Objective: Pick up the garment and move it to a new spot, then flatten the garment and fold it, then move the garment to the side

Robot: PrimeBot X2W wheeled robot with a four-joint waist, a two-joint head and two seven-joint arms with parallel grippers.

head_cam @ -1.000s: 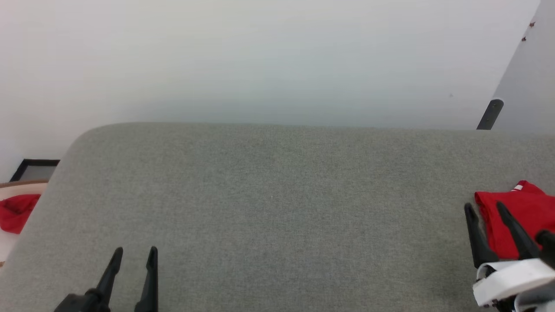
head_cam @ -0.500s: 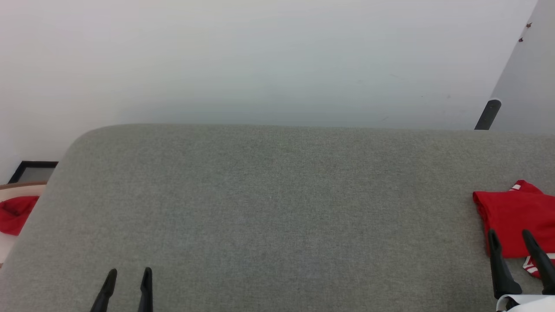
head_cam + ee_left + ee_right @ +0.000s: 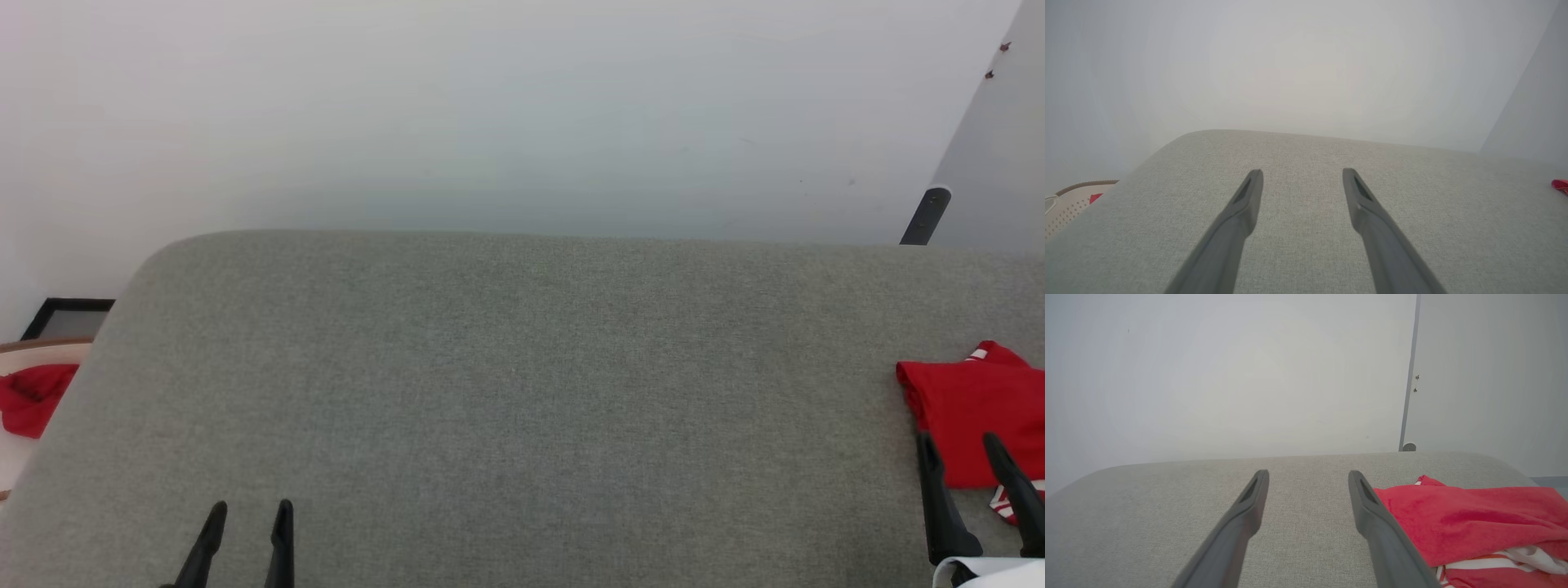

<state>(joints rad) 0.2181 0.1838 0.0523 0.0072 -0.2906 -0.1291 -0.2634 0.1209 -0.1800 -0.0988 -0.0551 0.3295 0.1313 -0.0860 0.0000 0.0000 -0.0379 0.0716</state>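
garment (image 3: 971, 408): red with white stripes, lies in a small pile on the far right of the grey pad (image 3: 522, 367) | right gripper (image 3: 957, 438): fingers wide apart, holding nothing, just by its near edge | left gripper (image 3: 251, 505): fingers apart, holding nothing, well away over bare pad | small red cloth (image 3: 33, 396): off the pad, left side

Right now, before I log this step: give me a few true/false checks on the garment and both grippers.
1. The garment lies at the right end of the grey surface. True.
2. The right gripper is shut on the garment. False: its jaws stand open with bare surface between them.
3. The left gripper is open over bare surface. True.
4. The small red cloth lies beside the garment. False: it sits off the surface, at the far left.
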